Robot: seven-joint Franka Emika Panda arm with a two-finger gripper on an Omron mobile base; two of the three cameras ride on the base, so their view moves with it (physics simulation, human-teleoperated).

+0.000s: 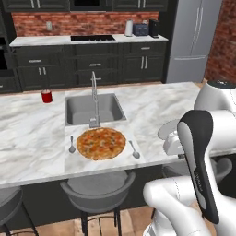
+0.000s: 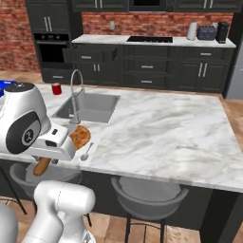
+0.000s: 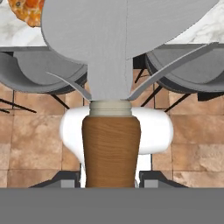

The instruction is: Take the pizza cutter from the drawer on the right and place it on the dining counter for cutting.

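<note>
We see our hand (image 3: 111, 186) closed on the brown wooden handle of the pizza cutter (image 3: 111, 148), with the grey wheel rising large before the hand camera. In the right base view the handle pokes out under the white wrist, just off the near edge of the dining counter (image 2: 161, 128), above a grey stool (image 2: 147, 194). The cutter hangs over the tiled floor (image 3: 30, 148), not on the marble. On the counter, by its near edge in front of the sink (image 1: 94, 108), lies the pizza (image 1: 101, 143), a silver spoon (image 1: 134, 150) beside it. A red cup (image 1: 46, 96) stands left of the sink.
</note>
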